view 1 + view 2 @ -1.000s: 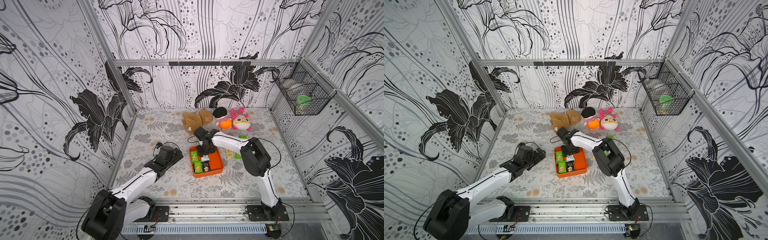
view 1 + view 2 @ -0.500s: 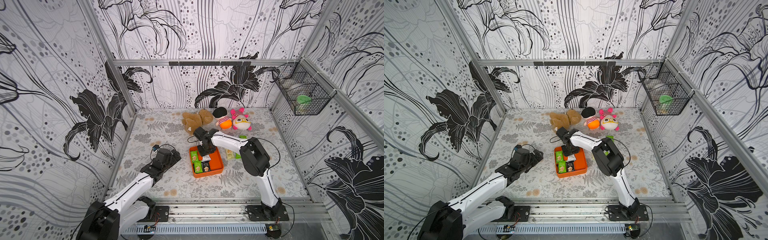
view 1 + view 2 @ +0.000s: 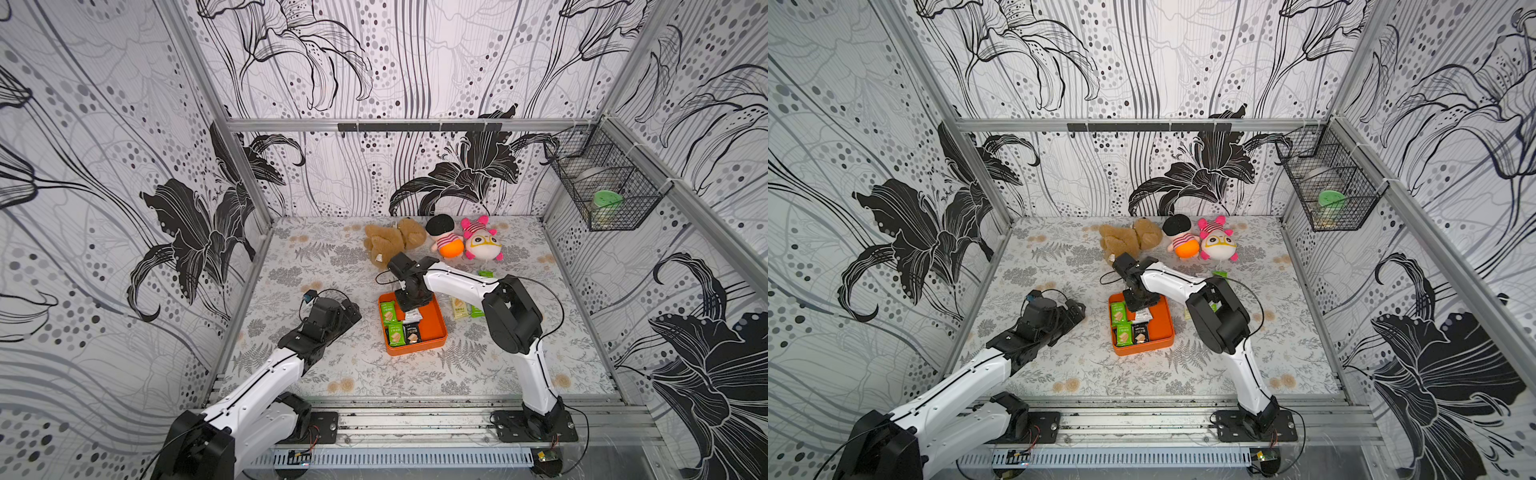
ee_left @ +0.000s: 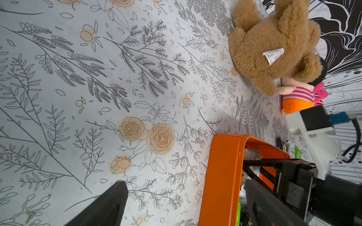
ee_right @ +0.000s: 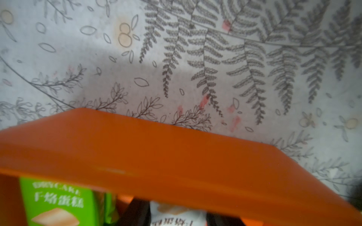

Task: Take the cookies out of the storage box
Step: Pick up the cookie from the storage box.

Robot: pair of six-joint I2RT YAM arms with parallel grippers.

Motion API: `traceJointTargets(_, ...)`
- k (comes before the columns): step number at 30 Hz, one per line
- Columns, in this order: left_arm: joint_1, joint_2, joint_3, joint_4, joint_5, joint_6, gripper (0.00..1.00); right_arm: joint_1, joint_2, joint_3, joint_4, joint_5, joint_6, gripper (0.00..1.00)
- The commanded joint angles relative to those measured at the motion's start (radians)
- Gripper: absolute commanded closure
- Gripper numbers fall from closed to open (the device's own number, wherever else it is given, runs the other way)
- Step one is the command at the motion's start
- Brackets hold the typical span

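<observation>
The orange storage box sits mid-table. Inside it lie two green cookies, a black one and a white one. My right gripper reaches down into the box's far part, shut on the white packet, which shows between its dark fingers behind the orange wall. A green packet lies beside it. My left gripper stands open, low over the table left of the box wall, holding nothing.
Three cookie packets lie on the table right of the box: a cream one and two green ones. At the back lie a brown bear, a doll and a pink toy. A wire basket hangs on the right wall.
My right gripper's jaws have closed on the white packet inside the box. The left arm has drawn back a little toward the front, still open.
</observation>
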Motion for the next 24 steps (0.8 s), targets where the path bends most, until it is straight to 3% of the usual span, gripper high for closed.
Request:
traceJointTargets(1, 0.005, 0.000, 0.011, 0.002, 0.022, 0.005, 0.03, 0.005, -0.070, -0.019, -0.016, 0.007, 0.018, 0.65)
traceJointTargets(24, -0.053, 0.184, 0.159, 0.050, 0.064, 0.024, 0.03, -0.016, -0.257, -0.091, -0.008, 0.084, -0.013, 0.64)
